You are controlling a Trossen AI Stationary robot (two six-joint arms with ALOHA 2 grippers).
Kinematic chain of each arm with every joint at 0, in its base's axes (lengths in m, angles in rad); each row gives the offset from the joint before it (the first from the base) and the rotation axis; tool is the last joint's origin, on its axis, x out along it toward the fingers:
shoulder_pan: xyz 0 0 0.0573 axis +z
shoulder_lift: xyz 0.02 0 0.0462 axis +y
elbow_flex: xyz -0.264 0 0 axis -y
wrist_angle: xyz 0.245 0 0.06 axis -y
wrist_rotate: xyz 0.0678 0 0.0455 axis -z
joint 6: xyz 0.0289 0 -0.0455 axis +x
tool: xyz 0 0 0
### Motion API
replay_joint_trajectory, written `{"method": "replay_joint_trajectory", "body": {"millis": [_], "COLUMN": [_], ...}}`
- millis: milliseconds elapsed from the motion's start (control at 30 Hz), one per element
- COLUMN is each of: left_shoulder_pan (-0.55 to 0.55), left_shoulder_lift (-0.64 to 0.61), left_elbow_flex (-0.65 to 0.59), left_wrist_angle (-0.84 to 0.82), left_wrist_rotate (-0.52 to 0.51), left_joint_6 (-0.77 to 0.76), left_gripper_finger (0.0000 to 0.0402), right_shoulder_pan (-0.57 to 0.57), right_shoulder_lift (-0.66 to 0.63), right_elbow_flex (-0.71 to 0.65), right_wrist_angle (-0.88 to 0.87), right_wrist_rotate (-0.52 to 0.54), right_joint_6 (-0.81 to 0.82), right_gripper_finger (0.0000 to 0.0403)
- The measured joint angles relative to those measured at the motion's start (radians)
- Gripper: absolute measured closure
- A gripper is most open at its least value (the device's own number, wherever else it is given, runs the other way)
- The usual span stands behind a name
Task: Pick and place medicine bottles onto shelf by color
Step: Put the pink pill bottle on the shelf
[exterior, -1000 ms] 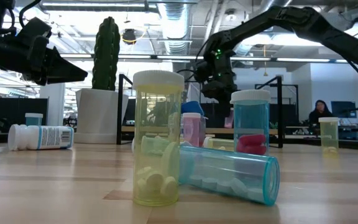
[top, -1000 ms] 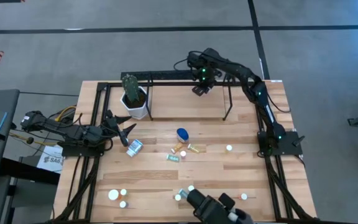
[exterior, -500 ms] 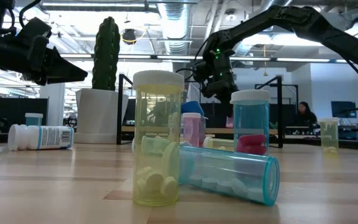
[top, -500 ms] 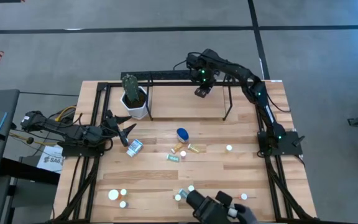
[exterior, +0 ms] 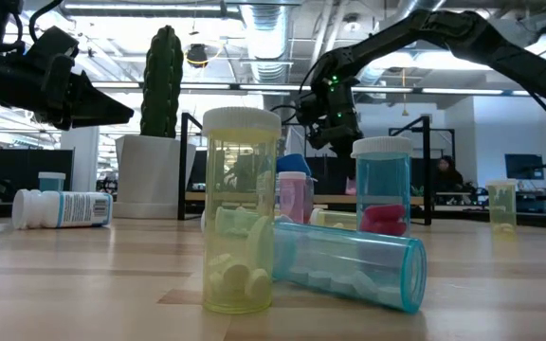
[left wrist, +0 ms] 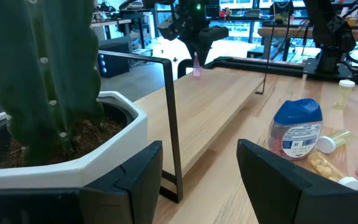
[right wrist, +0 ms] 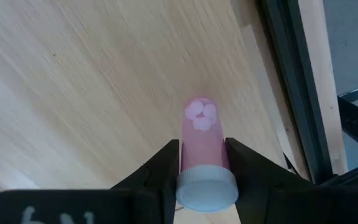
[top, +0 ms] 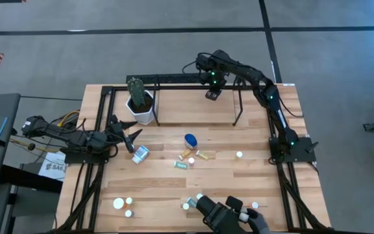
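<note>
My right gripper (top: 210,95) is over the shelf (top: 193,107) at the table's far side, pointing down and shut on a pink medicine bottle (right wrist: 201,143) with a white cap. The left wrist view shows that bottle (left wrist: 196,66) under the gripper at the shelf board's far end. My left gripper (left wrist: 201,180) waits open at the table's left, beside the cactus pot (top: 140,105). Other medicine bottles lie on the tabletop: a rounded blue one (top: 191,140), a white one on its side (top: 140,154) and a small cluster (top: 190,159). My right gripper pinches the pink bottle's upper body, just under the white cap (right wrist: 207,186), between its two fingers (right wrist: 166,168). The fingers come from above, pointing down. The bottle stands upright below them, base toward the shelf board (right wrist: 104,93); I cannot tell whether the base touches it.
The shelf's black rails and posts (top: 237,107) frame the board. More bottles are near the table's near edge (top: 119,203), among them a yellow one (exterior: 242,218) and teal ones (exterior: 349,265). A dark camera (top: 216,218) sits there too.
My right gripper has rolled a little about its downward axis while staying over the shelf's far end, with the pink bottle still between its fingers.
</note>
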Motion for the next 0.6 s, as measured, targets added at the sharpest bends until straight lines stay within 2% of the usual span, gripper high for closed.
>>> {"method": "replay_joint_trajectory", "body": {"millis": [600], "left_shoulder_pan": [0.0], "left_shoulder_lift": [0.0], "left_elbow_flex": [0.0], "left_wrist_angle": [0.0], "left_wrist_rotate": [0.0], "left_joint_6": [0.0], "left_gripper_finger": [0.0206], "right_shoulder_pan": [-0.001], "right_shoulder_lift": [0.001], "right_elbow_flex": [-0.064], "right_wrist_angle": [-0.003], "right_wrist_rotate": [-0.001], "right_joint_6": [-0.045], "right_gripper_finger": [0.0262]}}
